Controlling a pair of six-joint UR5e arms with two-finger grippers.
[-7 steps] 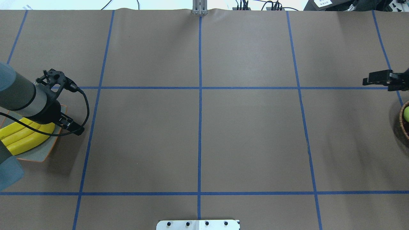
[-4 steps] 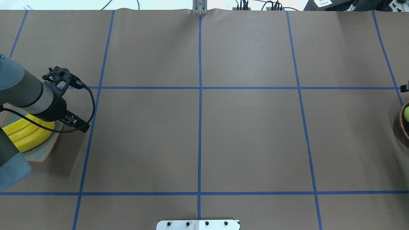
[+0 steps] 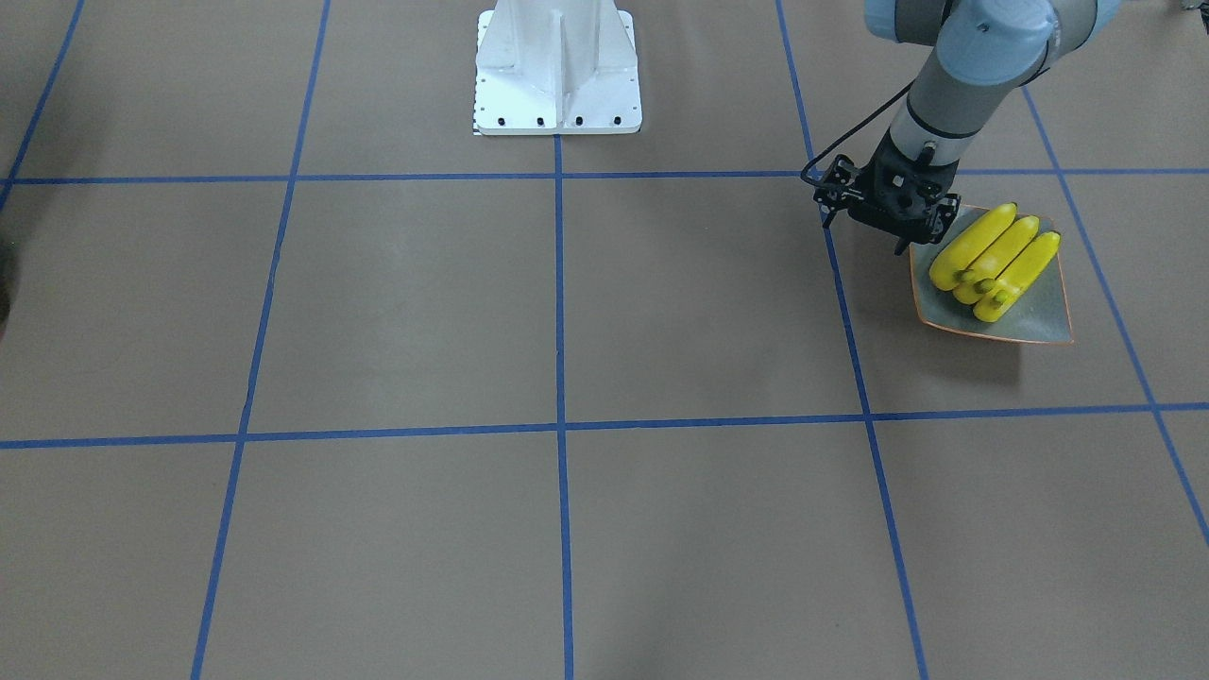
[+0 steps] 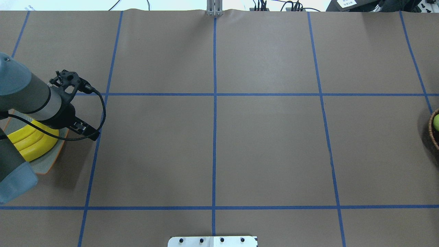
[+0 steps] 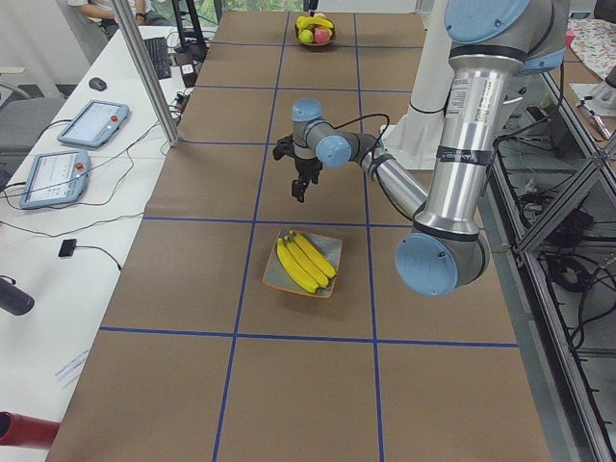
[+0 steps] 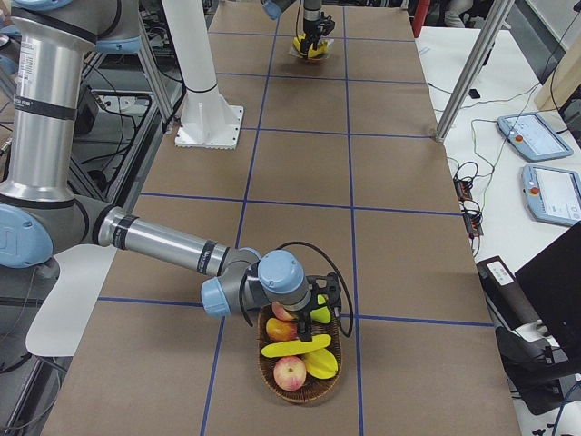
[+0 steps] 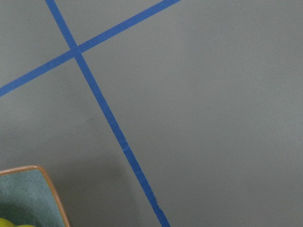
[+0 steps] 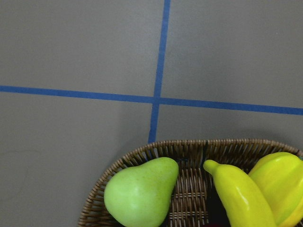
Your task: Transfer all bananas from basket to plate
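Blue tape lines are dividing a brown, paper-covered desk into large squares. At the robot's left end, the plate is sitting flat on the desk. Three bananas are lying side by side on it, touching one another. The left claw is hanging above the desk just beside one corner of the plate, apart from the bananas. Whether its fingers are spread or pressed together cannot be told.

At the robot's right end, a wicker basket is holding the fourth banana, which is lying near a green pear, beside another yellow fruit and some reddish fruits. The right claw is hovering over the basket, pointing down. It is showing only from the side, so its spread cannot be told.
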